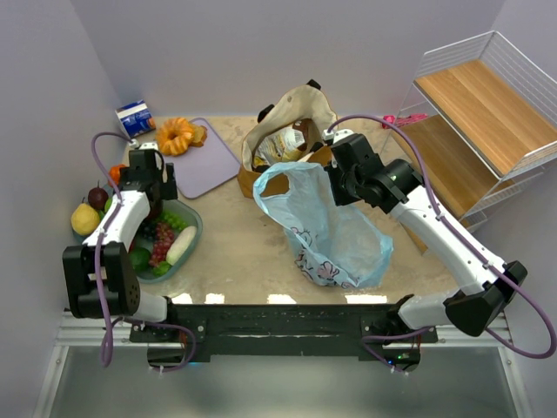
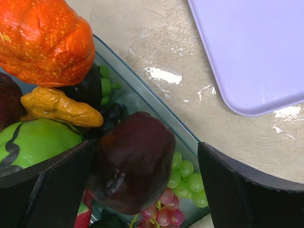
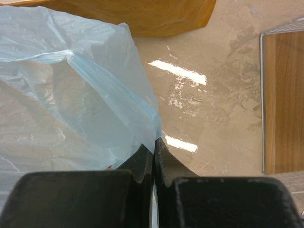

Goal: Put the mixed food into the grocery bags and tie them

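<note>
My left gripper (image 1: 148, 178) is open over the clear teal tub (image 1: 193, 228). In the left wrist view its jaws (image 2: 145, 148) stand wide around a dark plum (image 2: 133, 161), which lies against the left finger. A green apple (image 2: 33, 140) and a bumpy orange fruit (image 2: 45, 40) lie beside the plum. My right gripper (image 1: 335, 178) is shut on the rim of the light-blue plastic bag (image 1: 335, 231) and holds it up with its mouth open. In the right wrist view the closed fingertips (image 3: 154, 142) pinch the bag (image 3: 71, 104). The mustard-tan tote (image 1: 291, 131) stands behind with packets inside.
Green and red grapes (image 2: 185, 175) lie in the tub (image 2: 142, 92). A yellow pear (image 1: 84, 218) sits in the left end of the tub. A lilac cutting board (image 1: 204, 161) is behind it, with a pastry (image 1: 178, 135) and a small carton (image 1: 135, 117). A wire-and-wood shelf (image 1: 487, 113) stands at the right.
</note>
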